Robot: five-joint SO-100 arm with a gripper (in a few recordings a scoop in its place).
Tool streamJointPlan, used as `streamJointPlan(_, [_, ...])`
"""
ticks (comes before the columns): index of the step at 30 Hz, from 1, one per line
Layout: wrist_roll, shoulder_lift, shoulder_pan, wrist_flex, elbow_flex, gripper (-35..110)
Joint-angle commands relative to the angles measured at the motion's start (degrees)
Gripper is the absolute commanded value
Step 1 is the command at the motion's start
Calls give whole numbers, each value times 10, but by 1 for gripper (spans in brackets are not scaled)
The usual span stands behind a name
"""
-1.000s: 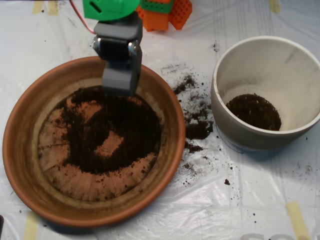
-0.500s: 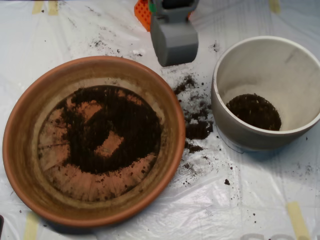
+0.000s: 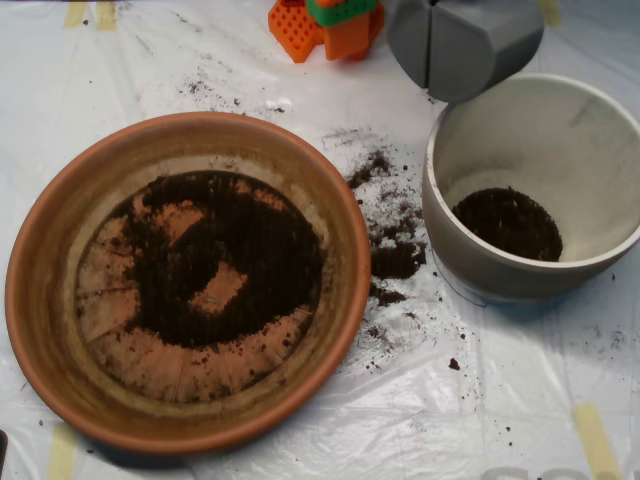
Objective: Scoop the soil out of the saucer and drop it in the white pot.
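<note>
The terracotta saucer [image 3: 40, 330] fills the left half of the overhead view. Dark soil [image 3: 270, 260] lies in it as a broken ring, with bare orange patches in the middle and along the lower part. At the right stands the white pot [image 3: 445, 235] with a small heap of soil [image 3: 505, 222] on its bottom. My grey scoop [image 3: 432, 48] hangs at the top, just above and left of the pot's far rim. Its two halves meet at a thin seam, so it is shut. Whatever is inside is hidden.
Spilled soil [image 3: 395, 258] is scattered on the clear plastic sheet between saucer and pot. Orange and green arm parts [image 3: 330, 25] sit at the top centre. Yellowish tape strips [image 3: 595, 440] hold the sheet near the lower right corner.
The scoop left the saucer's far rim and swung right along the top, ending by the white pot's far-left rim. The soil in saucer and pot looks the same.
</note>
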Motion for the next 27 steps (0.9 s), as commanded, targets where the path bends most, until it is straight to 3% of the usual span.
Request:
streamJointPlan(1, [-14,-17,-25,15,-67,-1])
streamJointPlan(9, [-57,-49,-76,43,-80,-1])
streamJointPlan(27, [36,-134,-47,62,-214,-1])
